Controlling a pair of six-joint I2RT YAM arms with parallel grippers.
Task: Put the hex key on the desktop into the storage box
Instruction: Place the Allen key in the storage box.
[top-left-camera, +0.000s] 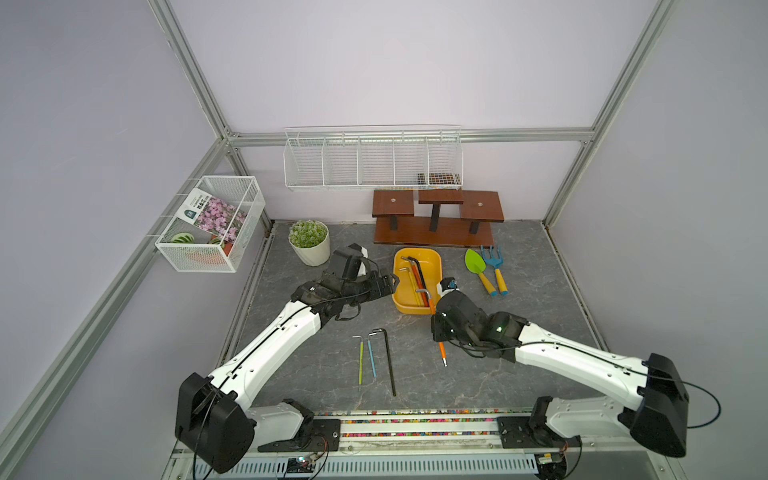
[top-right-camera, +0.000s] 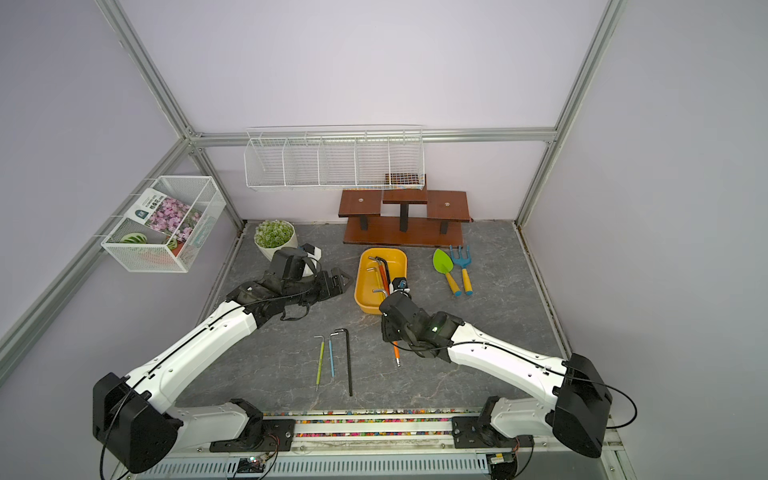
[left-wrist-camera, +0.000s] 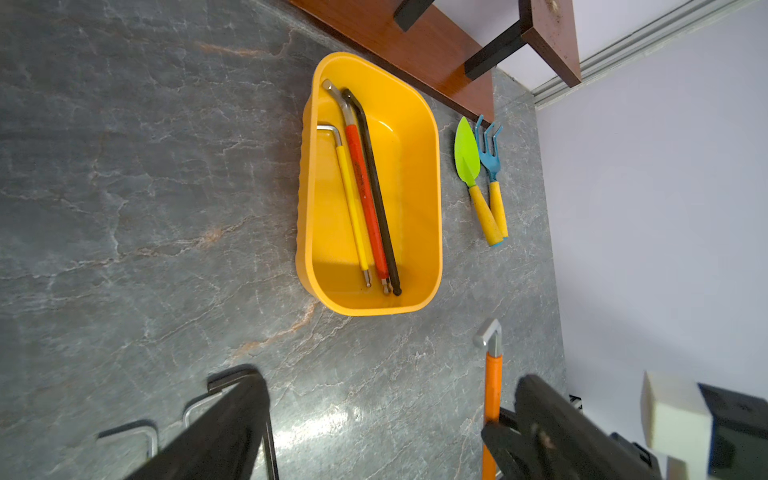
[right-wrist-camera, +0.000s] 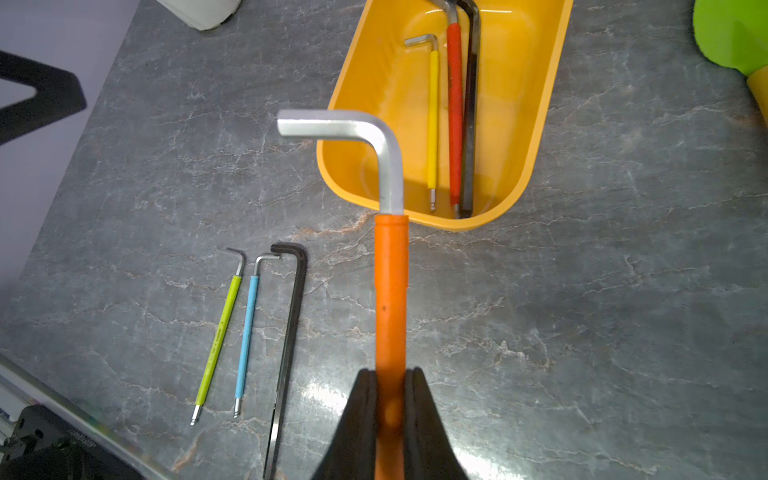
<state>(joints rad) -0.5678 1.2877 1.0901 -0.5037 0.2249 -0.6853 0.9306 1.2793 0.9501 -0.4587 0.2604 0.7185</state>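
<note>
Three hex keys (yellow (right-wrist-camera: 433, 120), red (right-wrist-camera: 455, 112), black (right-wrist-camera: 470, 124)) lie lengthwise in the storage box (right-wrist-camera: 536, 124). Three more lie on the desk (right-wrist-camera: 582, 332), side by side: green key (right-wrist-camera: 218, 336), blue key (right-wrist-camera: 246, 336), long black key (right-wrist-camera: 291, 332).

Seventh item: the orange hex key (right-wrist-camera: 390, 291), off the desk, clamped on its sleeve by the right jaws, which are closed narrow around it.
- Long axis: runs straight out from the jaws toward the box, roughly in line with the box's own length; silver bent end leads, ball end (top-left-camera: 444, 361) trails behind the wrist.
- Bent end sits about at the box's near rim. The views do not settle whether it is past the rim.
- Judgement: the coming move is a short advance along the key's own axis, then release; the trailing end must clear the near rim.

Left jaws: wide, empty, beside the box's long side, pointing at it. The right arm has the work.
</note>
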